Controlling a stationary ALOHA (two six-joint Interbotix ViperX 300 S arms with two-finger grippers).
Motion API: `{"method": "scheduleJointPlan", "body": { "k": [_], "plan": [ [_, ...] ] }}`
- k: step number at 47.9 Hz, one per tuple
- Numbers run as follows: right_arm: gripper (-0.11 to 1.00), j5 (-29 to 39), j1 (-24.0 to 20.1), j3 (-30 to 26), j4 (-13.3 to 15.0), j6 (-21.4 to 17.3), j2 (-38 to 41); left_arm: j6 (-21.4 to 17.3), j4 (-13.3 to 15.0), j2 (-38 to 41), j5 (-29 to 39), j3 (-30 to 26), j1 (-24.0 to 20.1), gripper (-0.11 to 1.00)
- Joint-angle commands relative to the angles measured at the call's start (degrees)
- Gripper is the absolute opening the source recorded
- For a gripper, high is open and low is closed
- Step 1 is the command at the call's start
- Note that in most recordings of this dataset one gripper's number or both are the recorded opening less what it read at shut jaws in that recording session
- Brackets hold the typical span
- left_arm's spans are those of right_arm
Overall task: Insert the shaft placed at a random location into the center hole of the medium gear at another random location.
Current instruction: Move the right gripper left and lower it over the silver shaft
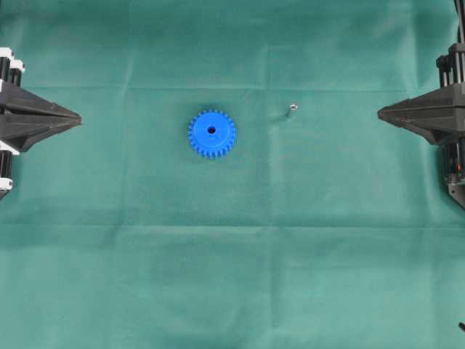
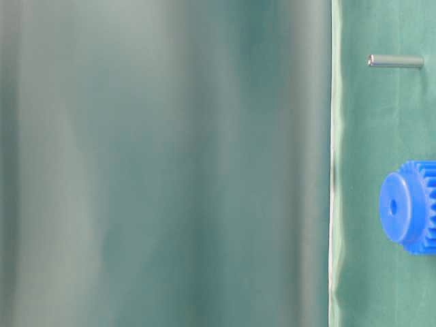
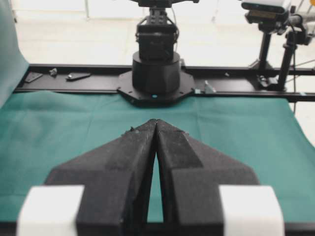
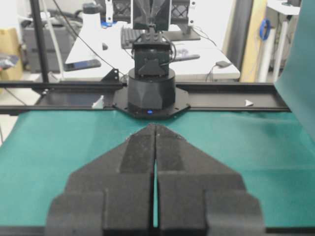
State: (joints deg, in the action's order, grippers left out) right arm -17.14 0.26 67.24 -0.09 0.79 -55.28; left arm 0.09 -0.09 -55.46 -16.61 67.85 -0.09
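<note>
With both hands closed empty at the frame's side edges, the thin silvery metal shaft (image 1: 291,110), standing right of the bright blue toothed plastic gear (image 1: 211,134), could topple or roll if nudged off-centre.

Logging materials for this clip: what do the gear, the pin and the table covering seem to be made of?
The medium gear looks like moulded plastic: uniform bright blue, matte with a soft sheen. The shaft seems to be metal: silvery grey with a bright glint at its end. The table covering appears to be green cloth, matte, with fold creases.
</note>
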Motion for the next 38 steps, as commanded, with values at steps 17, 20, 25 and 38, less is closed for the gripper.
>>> {"method": "scheduleJointPlan", "body": {
  "k": [17,20,25,38],
  "plan": [
    [0.01,-0.35,3.16,-1.32,0.18,0.62,4.13,0.35,-0.7,0.44,1.85,-2.2,1.49,0.0],
    [0.01,-1.23,3.87,-1.05,0.18,0.62,5.45,0.35,-0.7,0.53,2.02,-2.2,1.49,0.0],
    [0.11,-2.81,5.1,-0.7,0.18,0.7,8.53,0.35,-0.7,0.44,2.46,-2.11,1.49,0.0],
    [0.86,-10.28,9.67,0.79,0.26,1.41,22.24,0.09,-0.7,0.44,2.72,-2.11,1.49,0.0]
  ]
}}
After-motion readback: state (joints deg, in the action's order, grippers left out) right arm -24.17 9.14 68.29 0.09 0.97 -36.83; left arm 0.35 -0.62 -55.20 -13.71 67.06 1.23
